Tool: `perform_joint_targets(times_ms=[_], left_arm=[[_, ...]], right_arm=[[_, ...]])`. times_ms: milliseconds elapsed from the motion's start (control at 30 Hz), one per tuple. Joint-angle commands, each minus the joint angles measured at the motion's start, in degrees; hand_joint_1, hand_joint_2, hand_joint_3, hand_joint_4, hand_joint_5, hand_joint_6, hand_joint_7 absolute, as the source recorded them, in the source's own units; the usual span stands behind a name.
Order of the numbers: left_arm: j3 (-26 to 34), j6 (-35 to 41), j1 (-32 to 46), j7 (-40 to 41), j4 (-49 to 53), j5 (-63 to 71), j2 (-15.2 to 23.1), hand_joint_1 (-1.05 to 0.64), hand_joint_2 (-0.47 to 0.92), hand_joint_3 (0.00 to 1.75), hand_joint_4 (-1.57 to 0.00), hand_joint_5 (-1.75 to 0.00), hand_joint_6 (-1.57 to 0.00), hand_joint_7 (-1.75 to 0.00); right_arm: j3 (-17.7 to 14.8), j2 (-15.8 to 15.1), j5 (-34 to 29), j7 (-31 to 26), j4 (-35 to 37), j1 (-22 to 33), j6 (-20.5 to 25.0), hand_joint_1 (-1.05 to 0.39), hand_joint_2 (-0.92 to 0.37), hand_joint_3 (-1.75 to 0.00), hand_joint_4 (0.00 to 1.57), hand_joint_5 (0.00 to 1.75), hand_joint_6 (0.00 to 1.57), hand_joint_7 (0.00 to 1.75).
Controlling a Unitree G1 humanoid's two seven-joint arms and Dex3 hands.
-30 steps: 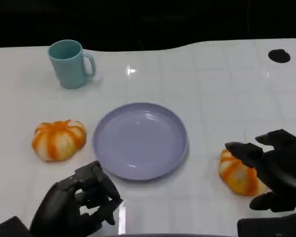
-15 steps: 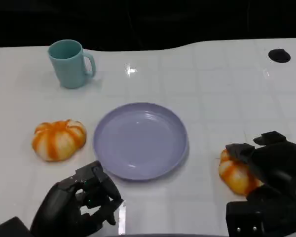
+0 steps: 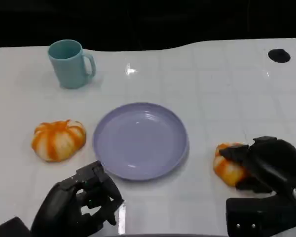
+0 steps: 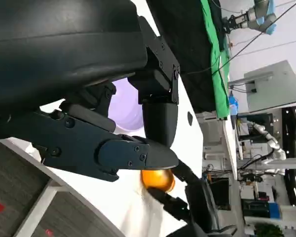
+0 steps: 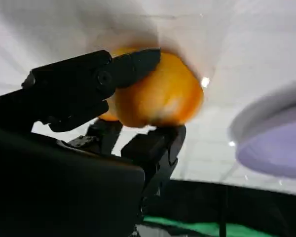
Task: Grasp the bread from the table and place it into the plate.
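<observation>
An orange-and-white bread roll sits right of the lilac plate, and my right hand is closing on it, fingers partly spread around its top and right side. In the right wrist view the roll sits between the fingers, with the plate's rim beyond. A second bread roll lies left of the plate. My left hand hangs near the table's front edge with its fingers curled in on nothing. The left wrist view shows the far roll past my left hand's fingers.
A teal mug stands at the back left. A black round hole marks the table's back right corner. The white table ends at a dark drop behind.
My right hand is closing over the right bread roll, and the roll has shifted slightly left toward the plate. The left hand has stayed put.
</observation>
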Motion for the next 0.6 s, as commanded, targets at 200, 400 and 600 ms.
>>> perform_joint_targets(times_ms=[200,400,600], left_arm=[[0.2,-0.1,0.3,0.7,-0.3,0.6,0.3,-0.56,0.92,0.31,-0.68,-1.75,-0.60,-1.55],[0.1,-0.4,0.3,0.9,-0.3,1.1,0.2,-0.56,0.92,0.31,-0.69,-1.75,-0.59,-1.56],[0.1,-0.9,0.3,0.8,-0.1,1.3,0.2,-0.55,0.92,0.31,-0.68,-1.75,-0.59,-1.57]], right_arm=[[0.4,-2.2,0.1,-8.8,6.8,-3.4,-4.6,-0.13,-0.50,-0.84,0.86,1.75,0.72,1.59],[0.3,-1.6,0.6,-14.7,10.2,-5.4,-6.5,-0.13,-0.45,-0.96,0.86,1.75,0.70,1.67],[-0.4,-1.0,2.4,-21.3,11.6,-6.6,-10.9,-0.10,-0.34,-1.20,0.93,1.75,0.84,1.55]])
